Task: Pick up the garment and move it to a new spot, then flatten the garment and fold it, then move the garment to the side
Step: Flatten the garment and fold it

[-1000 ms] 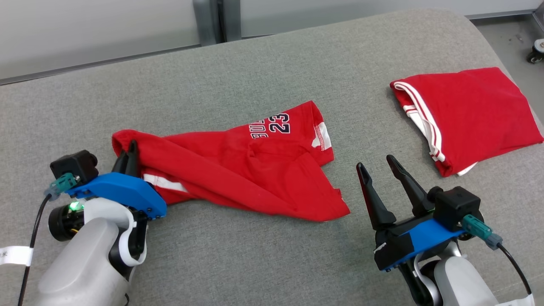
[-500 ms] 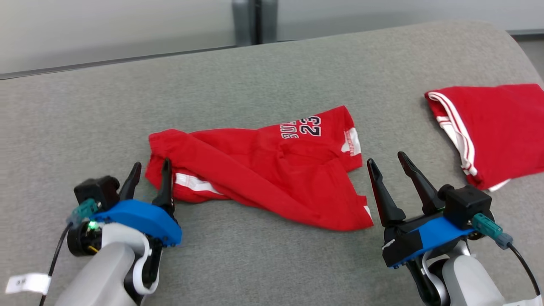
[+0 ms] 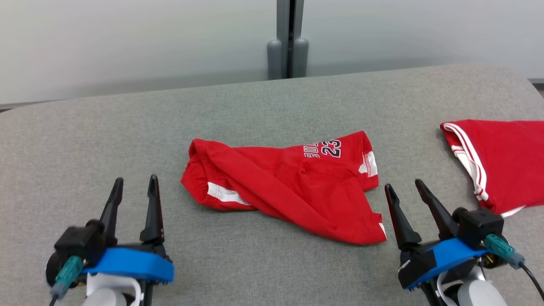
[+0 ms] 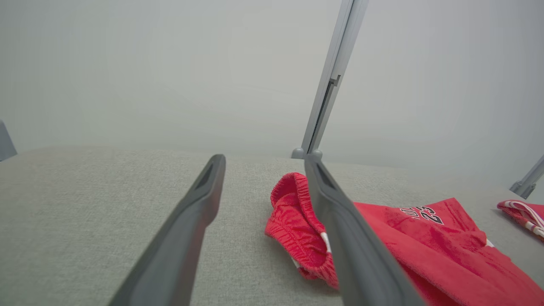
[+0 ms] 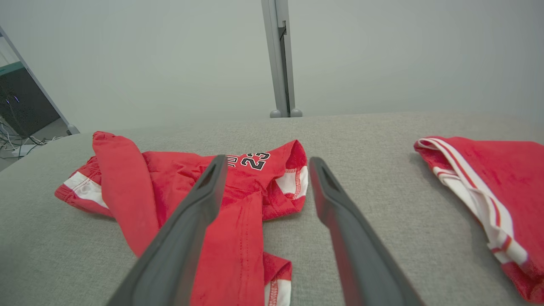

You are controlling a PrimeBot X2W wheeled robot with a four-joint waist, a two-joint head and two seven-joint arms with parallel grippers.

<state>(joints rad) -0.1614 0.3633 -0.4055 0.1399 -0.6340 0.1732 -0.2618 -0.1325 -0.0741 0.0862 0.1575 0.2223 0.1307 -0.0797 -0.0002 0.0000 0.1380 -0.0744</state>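
The garment (image 3: 284, 187), red shorts printed with "23", lies crumpled in the middle of the grey padded table (image 3: 272, 102), its waistband end toward the left. My left gripper (image 3: 136, 179) stands open at the lower left, a short way clear of that waistband, nothing between its fingers. In the left wrist view the garment (image 4: 289, 221) lies just right of the open left gripper (image 4: 265, 158). My right gripper (image 3: 403, 184) is open beside the garment's right hem. In the right wrist view the right gripper (image 5: 267, 159) points over the garment (image 5: 170, 178).
A second red garment with white stripes (image 3: 505, 161) lies folded at the table's right edge; it also shows as the striped garment (image 5: 488, 178) in the right wrist view. A grey post (image 3: 289, 38) and a pale wall stand behind the table.
My left gripper opened, let go of the garment's waistband and drew back toward me. The head camera tilted up and shifted. The right gripper stayed open.
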